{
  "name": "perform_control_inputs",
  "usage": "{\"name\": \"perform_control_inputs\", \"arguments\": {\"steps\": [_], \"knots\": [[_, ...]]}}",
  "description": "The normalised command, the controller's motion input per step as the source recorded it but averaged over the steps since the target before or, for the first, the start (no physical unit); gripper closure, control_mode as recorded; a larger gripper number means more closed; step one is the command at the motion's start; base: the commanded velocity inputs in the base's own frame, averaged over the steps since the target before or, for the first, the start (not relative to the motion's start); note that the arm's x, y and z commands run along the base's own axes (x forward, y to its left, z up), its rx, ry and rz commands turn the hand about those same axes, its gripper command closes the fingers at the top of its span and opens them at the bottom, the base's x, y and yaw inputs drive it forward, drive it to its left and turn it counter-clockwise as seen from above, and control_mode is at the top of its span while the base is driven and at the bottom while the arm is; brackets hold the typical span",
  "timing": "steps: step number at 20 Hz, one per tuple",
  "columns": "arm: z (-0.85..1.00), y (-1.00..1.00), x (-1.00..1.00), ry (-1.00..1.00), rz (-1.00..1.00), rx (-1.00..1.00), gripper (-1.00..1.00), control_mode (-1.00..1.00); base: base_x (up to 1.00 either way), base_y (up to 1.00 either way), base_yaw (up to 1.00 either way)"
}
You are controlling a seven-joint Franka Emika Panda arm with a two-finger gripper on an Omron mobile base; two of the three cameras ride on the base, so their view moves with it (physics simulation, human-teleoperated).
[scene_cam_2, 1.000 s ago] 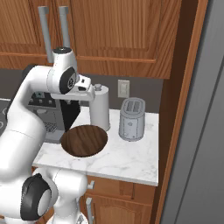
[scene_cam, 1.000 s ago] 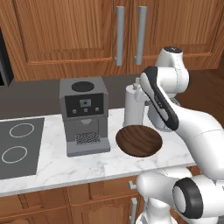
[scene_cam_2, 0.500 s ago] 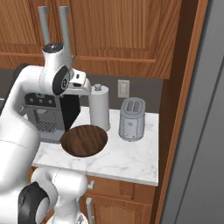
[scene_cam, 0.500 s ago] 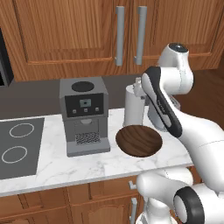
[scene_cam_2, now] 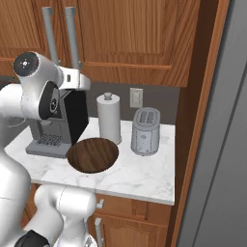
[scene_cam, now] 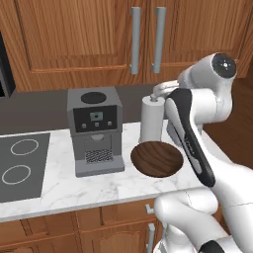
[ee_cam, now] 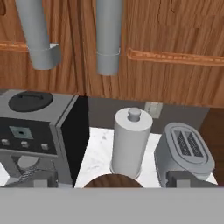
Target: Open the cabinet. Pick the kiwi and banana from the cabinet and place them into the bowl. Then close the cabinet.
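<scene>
Hand view looks up at the cabinet (ee_cam: 175, 39) — both panelled doors flush and closed, the two grey bar handles (ee_cam: 108, 37) hanging side by side at the seam. The kiwi and banana, I judge, lie behind those doors. The bowl (scene_cam: 157, 158) sits on the marble worktop (scene_cam: 59, 183), just in front of the paper towel roll (scene_cam: 151, 118), with the coffee machine (scene_cam: 95, 129) to one side and the toaster (scene_cam_2: 145, 130) to the other. The pincer's tips are in sight at the bottom edge, and the jaws stand apart, holding nothing. Each door looks stiff and hinged — best taken by its rigid bar, low down, and swung outward. The fruit will be light; the banana bruises easily.
</scene>
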Motion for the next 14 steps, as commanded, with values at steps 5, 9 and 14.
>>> {"name": "perform_control_inputs", "arguments": {"steps": [5, 9, 14], "knots": [[0.38, 0.02, -0.22, -0.42, 0.00, 0.05, -1.00, -1.00, 0.00, 0.00, 0.00], [0.42, 0.00, -0.22, -0.45, 0.00, 0.07, -1.00, -1.00, 0.00, 0.00, 0.00], [0.36, 0.00, -0.16, -0.40, 0.00, 0.07, -1.00, -1.00, 0.00, 0.00, 0.00]]}}
